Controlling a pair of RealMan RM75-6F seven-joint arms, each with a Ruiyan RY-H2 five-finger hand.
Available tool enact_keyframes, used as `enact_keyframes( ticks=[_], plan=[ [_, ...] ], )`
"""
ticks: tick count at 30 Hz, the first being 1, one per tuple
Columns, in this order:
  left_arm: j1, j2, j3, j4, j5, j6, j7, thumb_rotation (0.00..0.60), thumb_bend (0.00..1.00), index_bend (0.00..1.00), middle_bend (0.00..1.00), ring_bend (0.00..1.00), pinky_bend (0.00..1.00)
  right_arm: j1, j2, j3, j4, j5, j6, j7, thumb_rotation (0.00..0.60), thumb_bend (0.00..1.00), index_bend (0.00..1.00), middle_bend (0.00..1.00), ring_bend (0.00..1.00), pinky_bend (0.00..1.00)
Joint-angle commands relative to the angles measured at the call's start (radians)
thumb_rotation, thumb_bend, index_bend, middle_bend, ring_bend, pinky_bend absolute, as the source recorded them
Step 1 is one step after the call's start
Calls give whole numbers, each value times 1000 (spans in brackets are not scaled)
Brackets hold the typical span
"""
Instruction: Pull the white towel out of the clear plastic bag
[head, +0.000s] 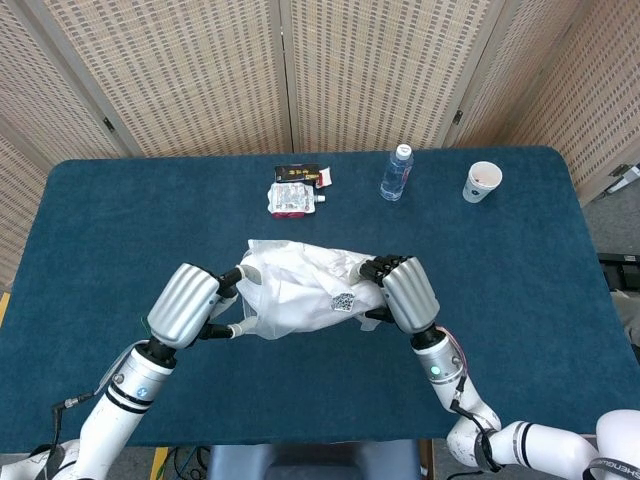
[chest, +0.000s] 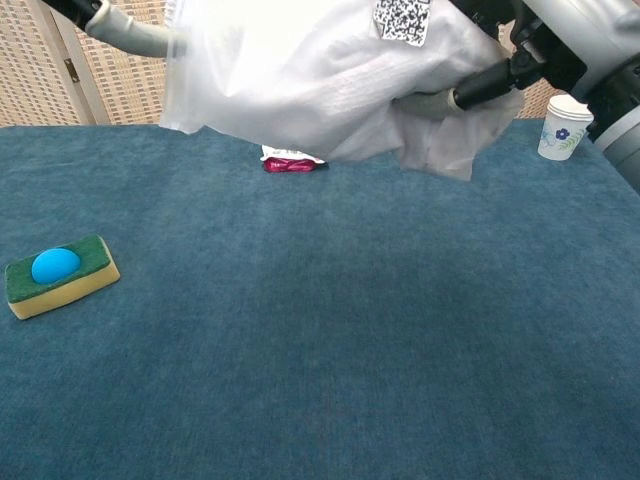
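One clear bag (head: 300, 290) with one white towel (chest: 300, 70) inside hangs in the air above the middle of the table (head: 100, 220), held up between the two hands. The right hand (head: 405, 292) grips the bag's right end, its fingers (chest: 485, 82) curled around the bunched plastic; a loose flap of plastic dangles below that grip in the chest view. One square black-and-white code label (head: 343, 302) sits on the bag just beside this hand. The left hand (head: 195, 303) is at the bag's left end, with its fingertips (head: 244, 274) reaching onto the plastic edge; whether they pinch the bag or only touch it cannot be told, and the chest view shows just one grey finger (chest: 135, 35) against the bag's upper left corner. The towel fills most of the bag and none of it shows outside the plastic.

On the table lie single items. One green-and-yellow sponge (chest: 60, 275) with one blue ball (chest: 55, 264) on top sits at the left, well apart from the bag. One small white-and-red packet (head: 292, 198) lies behind the bag, touching one dark flat packet (head: 300, 173) at its far edge. One water bottle (head: 397, 172) stands upright at the back, and one paper cup (head: 482, 181) stands to its right.
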Motion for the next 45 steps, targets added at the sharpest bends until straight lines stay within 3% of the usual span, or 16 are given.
enact_keyframes(
  ticks=[1, 14, 23, 34, 45],
  plan=[
    [-21, 11, 3, -14, -23, -24, 0, 600, 0, 355, 1000, 1000, 1000, 2, -4, 2, 3, -4, 6, 5, 600, 308, 629, 746, 726, 834],
    [-51, 30, 4, -7, -180, -23, -37, 600, 0, 316, 1000, 1000, 1000, -4, -1, 10, 14, -10, 40, 25, 600, 319, 629, 746, 726, 834],
    [-42, 42, 23, 6, -182, 1, -79, 600, 0, 322, 1000, 1000, 1000, -4, -4, 15, 18, -19, 59, 32, 600, 326, 629, 745, 726, 834],
    [-74, 53, 2, -2, -194, -32, -158, 600, 0, 317, 1000, 1000, 1000, 9, -38, 11, 52, -52, 86, 51, 600, 335, 629, 745, 725, 834],
    [-104, 41, 4, -3, -190, -25, -152, 600, 0, 448, 1000, 1000, 1000, 16, -55, 9, 69, -63, 101, 72, 600, 336, 629, 745, 725, 834]
  ],
)
